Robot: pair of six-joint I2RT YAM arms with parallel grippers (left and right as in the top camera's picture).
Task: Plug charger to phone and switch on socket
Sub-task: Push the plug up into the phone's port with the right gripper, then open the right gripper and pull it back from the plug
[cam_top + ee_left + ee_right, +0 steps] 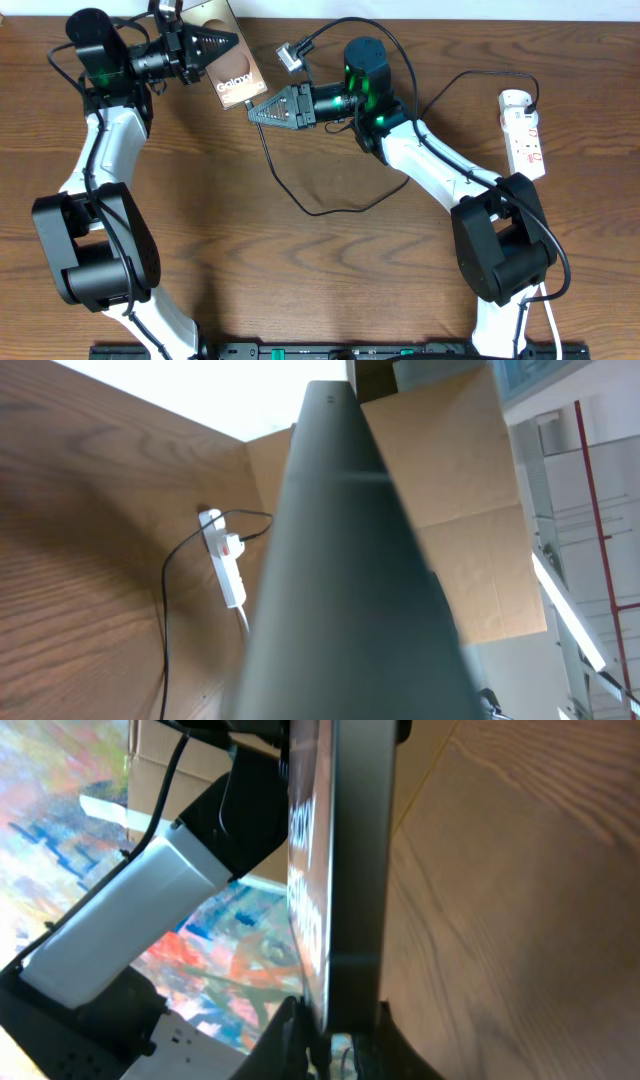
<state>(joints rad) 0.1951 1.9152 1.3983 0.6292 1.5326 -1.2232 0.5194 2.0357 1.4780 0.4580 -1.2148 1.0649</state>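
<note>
My left gripper is shut on the brown phone with white "Galaxy" lettering and holds it tilted above the table's back left. In the left wrist view the phone fills the middle as a dark wedge. My right gripper is slightly open at the phone's lower edge. The charger's thin black cable leaves it, loops over the table and runs to the white socket at the right edge. In the right wrist view the phone stands edge-on between the fingers. The connector tip is hidden there.
The socket with a red switch also shows far off in the left wrist view. Brown cardboard stands at the table's left and right ends. My right gripper's grey wrist camera sits beside the phone.
</note>
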